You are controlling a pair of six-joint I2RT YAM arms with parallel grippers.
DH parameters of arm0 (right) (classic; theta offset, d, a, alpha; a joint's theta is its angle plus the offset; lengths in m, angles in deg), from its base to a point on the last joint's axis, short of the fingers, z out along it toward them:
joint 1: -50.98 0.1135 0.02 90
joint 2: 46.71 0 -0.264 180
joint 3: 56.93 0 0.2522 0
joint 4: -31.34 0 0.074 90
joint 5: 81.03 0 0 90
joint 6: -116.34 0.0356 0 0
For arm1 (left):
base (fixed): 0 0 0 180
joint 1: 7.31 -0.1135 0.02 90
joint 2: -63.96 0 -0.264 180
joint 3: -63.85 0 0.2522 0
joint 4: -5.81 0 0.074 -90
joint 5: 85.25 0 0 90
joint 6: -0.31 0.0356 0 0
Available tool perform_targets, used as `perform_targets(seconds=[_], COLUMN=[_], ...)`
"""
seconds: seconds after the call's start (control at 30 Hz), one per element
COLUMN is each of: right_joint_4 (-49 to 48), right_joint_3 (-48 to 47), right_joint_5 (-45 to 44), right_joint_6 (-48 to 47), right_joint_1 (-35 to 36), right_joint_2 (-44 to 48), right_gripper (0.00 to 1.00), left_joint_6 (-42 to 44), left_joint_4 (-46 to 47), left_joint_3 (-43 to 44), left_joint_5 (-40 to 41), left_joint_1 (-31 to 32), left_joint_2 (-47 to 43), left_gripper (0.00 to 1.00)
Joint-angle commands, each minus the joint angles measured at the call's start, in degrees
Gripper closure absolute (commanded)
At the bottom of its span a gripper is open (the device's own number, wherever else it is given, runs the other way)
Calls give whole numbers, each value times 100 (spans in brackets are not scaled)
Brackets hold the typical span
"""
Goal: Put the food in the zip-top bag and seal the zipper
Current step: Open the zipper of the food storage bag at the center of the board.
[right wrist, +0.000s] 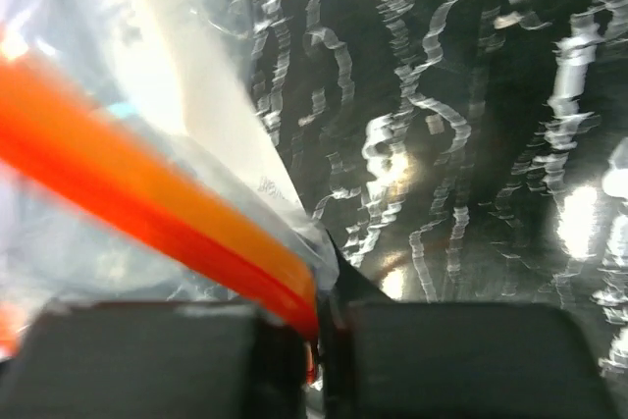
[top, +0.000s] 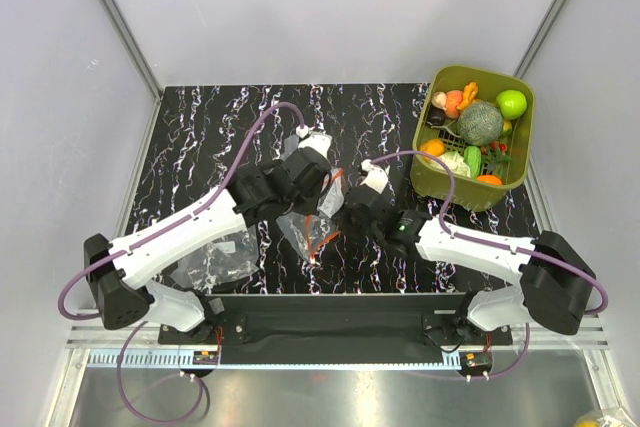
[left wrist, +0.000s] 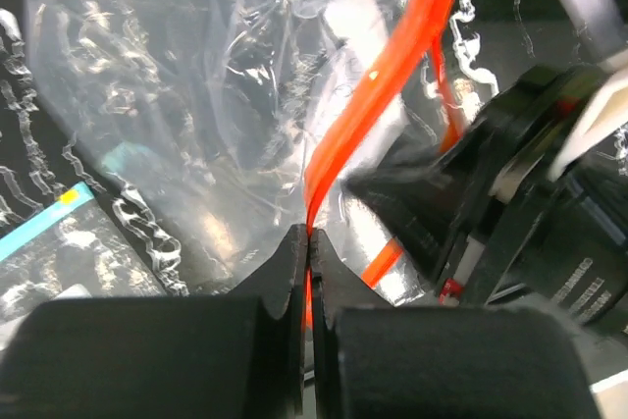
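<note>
On the black marbled counter [top: 200,137], the green tub [top: 524,142] at the far right holds the toy food [top: 481,122] (a melon, a green apple, oranges). The clear bag [top: 297,225] sits crumpled mid-counter between the arms. Its orange zipper [left wrist: 373,105] is pinched by the left jaws and the right jaws, each pressed together on the strip.
</note>
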Motion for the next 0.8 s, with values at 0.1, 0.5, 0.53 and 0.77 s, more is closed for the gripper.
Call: perform_targets(seconds=[0.1,0.5,0.53,0.77], right_joint_4=[1112,682,709,701], right_joint_3=[-316,-490,-561,-834], right_joint_5=[-1540,-882,-882,-750], right_joint_6=[188,126,144,320], right_joint_1=[-20,-20,-29,-29], right_joint_2=[-1,52,17,-62], right_gripper=[100,100,100,100], left_joint_6=[155,111,85,-337], left_joint_4=[-1621,-1268,-1074,-176], left_joint_3=[1020,936,682,-41], left_joint_5=[1571,1549,1347,879], left_joint_1=[11,582,582,591], left_joint_2=[202,461,345,-201], left_gripper=[100,27,24,22])
